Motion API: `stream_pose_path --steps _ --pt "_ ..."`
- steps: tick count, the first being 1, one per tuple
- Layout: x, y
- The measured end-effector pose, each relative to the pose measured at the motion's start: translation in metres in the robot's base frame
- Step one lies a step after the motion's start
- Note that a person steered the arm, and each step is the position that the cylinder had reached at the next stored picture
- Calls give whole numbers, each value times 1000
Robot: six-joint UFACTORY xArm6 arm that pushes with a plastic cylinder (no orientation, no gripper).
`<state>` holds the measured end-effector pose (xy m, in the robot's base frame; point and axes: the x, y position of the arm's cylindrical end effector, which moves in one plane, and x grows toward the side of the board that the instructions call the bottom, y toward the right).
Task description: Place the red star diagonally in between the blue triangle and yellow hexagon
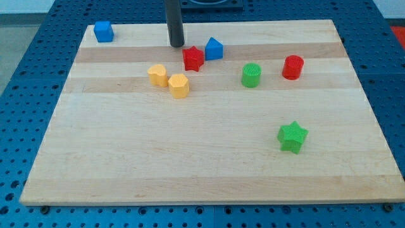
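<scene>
Straight dark grey rod, my tip (176, 45) rounded.

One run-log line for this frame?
tip upper-left of red star | star touching blue triangle | yellow hexagon below-left | placement unconfirmed

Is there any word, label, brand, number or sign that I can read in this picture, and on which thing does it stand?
None: no text shows on the wooden board, on my tip, on the red star, or on any other block.
</scene>
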<state>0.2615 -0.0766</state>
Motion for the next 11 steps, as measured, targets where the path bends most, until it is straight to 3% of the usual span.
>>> stream_pose_path --steps 2,5,11 --pt "32 0" --pt "23 17" --pt "73 21"
